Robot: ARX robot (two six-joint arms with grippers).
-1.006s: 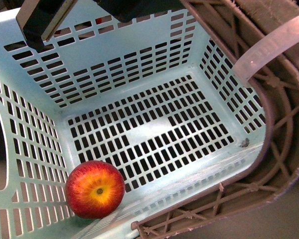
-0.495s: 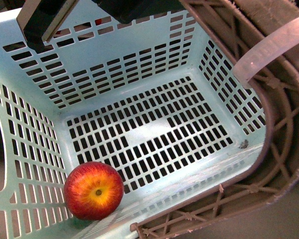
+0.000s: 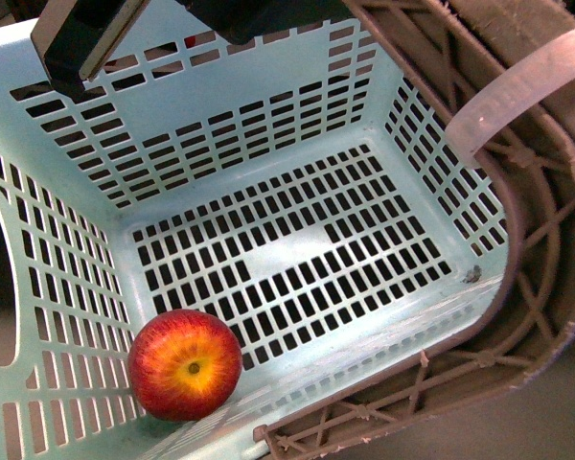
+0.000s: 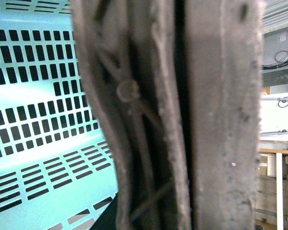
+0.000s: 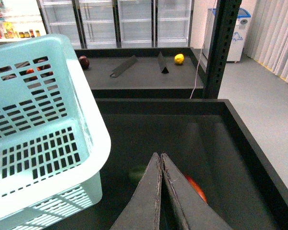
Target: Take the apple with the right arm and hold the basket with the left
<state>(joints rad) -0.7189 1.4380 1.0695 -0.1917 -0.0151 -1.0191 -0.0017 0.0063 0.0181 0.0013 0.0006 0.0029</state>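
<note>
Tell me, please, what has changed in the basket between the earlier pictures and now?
Hardly anything. The basket swayed very slightly and is back about where it was. The apple stays in the same corner of its floor, stem dimple toward the camera. Nothing was taken hold of or let go.

A shop, set up like a small grocery: glass-door coolers (image 5: 120, 21) line the back wall, a shelf of bottles (image 5: 9, 32) stands beside them, and loose fruit (image 5: 179, 59) lies in black display bins (image 5: 144, 72), with a chest freezer (image 5: 244, 28) near a curtain (image 5: 278, 33)
</note>
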